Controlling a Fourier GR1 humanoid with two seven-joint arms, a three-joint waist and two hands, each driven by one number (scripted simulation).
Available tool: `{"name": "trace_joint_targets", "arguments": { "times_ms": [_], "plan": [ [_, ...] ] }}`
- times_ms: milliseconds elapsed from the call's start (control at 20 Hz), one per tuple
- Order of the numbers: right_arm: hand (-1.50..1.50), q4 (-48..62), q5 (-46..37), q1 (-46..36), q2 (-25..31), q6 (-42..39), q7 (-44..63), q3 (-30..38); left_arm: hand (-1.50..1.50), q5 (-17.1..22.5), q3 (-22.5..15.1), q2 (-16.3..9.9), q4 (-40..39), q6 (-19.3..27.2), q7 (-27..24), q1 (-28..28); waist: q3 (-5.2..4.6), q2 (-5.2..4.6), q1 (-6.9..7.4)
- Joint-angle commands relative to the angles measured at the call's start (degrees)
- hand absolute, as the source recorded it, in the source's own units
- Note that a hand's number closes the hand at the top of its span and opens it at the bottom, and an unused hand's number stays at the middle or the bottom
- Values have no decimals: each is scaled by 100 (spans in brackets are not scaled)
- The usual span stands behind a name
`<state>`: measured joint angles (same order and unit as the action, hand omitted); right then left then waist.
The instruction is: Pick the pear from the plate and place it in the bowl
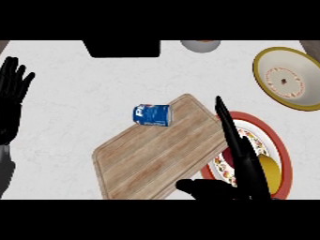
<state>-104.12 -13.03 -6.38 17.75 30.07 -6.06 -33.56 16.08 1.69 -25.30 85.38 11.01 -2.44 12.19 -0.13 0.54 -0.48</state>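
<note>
A white, faintly marbled worktop [86, 93] is seen from steeply above.

Near the right edge, towards the front, sits a round plate [277, 140] with a red rim and a patterned inner ring. On the plate lies the pear [271, 174], a yellow shape partly hidden behind the right robot hand [240, 154]. That robot hand comes in from the front edge and stretches over the left part of the plate, its long black fingers [226, 122] straight and pressed together, pointing towards the back of the worktop. The thumb [197, 186] sticks out to the left, over the front corner of a board. The fingers are not curled round the pear; whether they touch it cannot be told.

At the back right corner stands the bowl [292, 78], yellow-rimmed with a pale inside and a small dark mark at its centre. It is well apart from the plate.

A wooden board [155, 154] lies at a slant in the middle of the worktop, its right corner overlapping the plate's left rim. A blue can [152, 115] lies on its side at the board's back edge.

Along the back edge, a dark rectangular thing [122, 48] and a small pale round thing [201, 45] are both cut off by the view.

The left robot hand [3, 105] shows at the left edge, open, fingers spread and pointing up, resting.
</note>
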Motion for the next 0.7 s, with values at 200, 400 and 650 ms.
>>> {"name": "trace_joint_targets", "arguments": {
  "times_ms": [200,400,650],
  "plan": [
    [-150,-1825,-1179,480,1642,-702,2476,451,0,172,295,-118,70,-185,-54,-100,-9,6,-112],
    [-150,-2546,-796,276,2475,-1907,3821,818,0,106,265,-96,-17,-167,-47,-36,-20,-8,-110],
    [-150,-3224,19,350,3431,-3223,4720,957,0,67,147,87,54,-137,-78,-116,-12,-29,-39]
  ]
}}
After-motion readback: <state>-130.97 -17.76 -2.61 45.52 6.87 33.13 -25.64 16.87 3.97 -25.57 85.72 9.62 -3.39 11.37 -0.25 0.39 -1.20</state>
